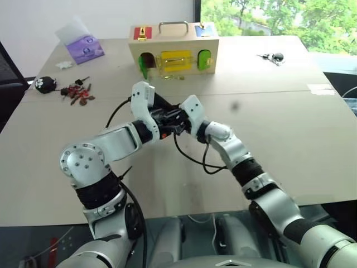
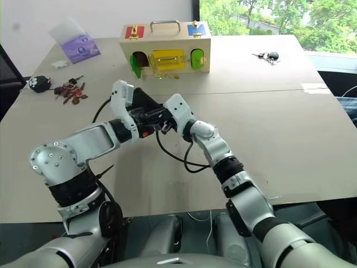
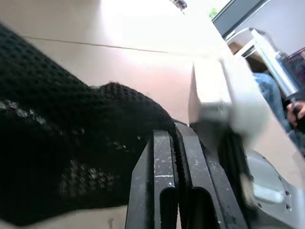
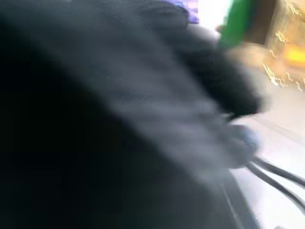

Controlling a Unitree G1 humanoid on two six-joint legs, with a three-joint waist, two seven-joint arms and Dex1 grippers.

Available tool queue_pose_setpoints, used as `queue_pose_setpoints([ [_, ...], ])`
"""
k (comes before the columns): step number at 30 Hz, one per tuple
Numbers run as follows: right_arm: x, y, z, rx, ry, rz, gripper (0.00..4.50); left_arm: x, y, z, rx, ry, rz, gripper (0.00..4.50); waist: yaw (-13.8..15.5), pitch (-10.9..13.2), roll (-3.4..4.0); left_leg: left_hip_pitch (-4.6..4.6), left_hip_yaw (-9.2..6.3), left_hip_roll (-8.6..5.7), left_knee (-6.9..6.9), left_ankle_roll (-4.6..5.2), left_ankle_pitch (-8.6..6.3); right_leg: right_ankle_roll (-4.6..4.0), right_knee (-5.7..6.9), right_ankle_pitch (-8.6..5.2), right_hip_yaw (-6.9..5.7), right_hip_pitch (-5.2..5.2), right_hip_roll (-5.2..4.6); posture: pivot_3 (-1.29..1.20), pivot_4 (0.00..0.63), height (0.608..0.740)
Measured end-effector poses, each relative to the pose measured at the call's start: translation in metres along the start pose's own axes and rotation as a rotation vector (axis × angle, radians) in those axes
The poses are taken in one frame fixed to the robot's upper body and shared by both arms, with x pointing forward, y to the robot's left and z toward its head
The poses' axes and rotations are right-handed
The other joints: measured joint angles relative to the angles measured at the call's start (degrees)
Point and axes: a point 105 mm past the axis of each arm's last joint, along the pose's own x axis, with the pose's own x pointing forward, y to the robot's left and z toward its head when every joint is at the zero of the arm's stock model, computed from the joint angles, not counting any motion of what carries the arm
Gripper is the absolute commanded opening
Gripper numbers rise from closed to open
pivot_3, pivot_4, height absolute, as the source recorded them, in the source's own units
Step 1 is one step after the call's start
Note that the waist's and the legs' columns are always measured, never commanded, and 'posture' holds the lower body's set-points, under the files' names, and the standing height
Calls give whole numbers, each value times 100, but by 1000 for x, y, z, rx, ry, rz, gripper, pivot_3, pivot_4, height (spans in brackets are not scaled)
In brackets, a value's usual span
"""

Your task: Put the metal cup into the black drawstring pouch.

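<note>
The black drawstring pouch (image 1: 165, 109) hangs above the middle of the table (image 1: 290, 134), held up between my two grippers. In the left wrist view my left gripper (image 3: 175, 143) is shut on a fold of the pouch's (image 3: 71, 143) mesh fabric. My right gripper (image 1: 179, 124) meets the pouch from the right, and its white housing (image 3: 214, 95) sits close beside the left fingers (image 3: 162, 162). Dark blurred fabric of the pouch (image 4: 95, 119) lies right in front of the right wrist camera. The metal cup is hidden or out of view.
A wooden lock box (image 1: 174, 53) stands at the back centre. A purple pack (image 1: 85, 49) lies far left, a black paw-print ball (image 1: 44, 84) with keys (image 1: 78, 94) at the left edge, more keys (image 1: 271, 56) far right. A black cable (image 1: 192, 159) loops under the arms.
</note>
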Motion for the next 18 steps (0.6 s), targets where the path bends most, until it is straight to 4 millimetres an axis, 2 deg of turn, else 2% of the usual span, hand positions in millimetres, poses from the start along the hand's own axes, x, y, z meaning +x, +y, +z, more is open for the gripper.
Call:
queue_pose_setpoints([
  [2,-5,-1,0,-71,32,12,2482,-4,4,2,9,-13,-22,0,-8,0,0,1,1,0,-4,0,0,0,-2,0,9,-2,-1,0,150,740],
  [4,-14,-5,-6,-113,81,-14,2482,-12,12,7,37,-55,-34,0,-2,0,0,2,3,-2,-4,0,0,0,-4,0,10,-2,-3,0,150,740],
  [7,-31,-10,-8,-101,141,9,3285,-17,28,8,79,-86,-22,0,12,1,2,1,1,-4,-3,1,0,0,-4,0,7,-1,-3,0,150,740],
  [10,-49,-21,6,-118,171,5,4465,-21,48,7,108,-91,-12,0,32,1,2,1,-3,-6,-3,2,0,-1,-3,-1,2,-1,-3,0,150,740],
  [15,-70,-19,30,-121,154,51,4465,-25,64,10,110,-93,-51,0,7,1,2,1,-2,-5,-3,4,-2,-1,-4,-1,3,-1,-2,0,150,740],
  [18,-74,-20,26,-129,159,36,4465,-26,68,11,132,-77,-60,0,1,1,2,1,4,-5,-3,6,-3,-1,-3,-1,3,-1,-2,0,150,740],
])
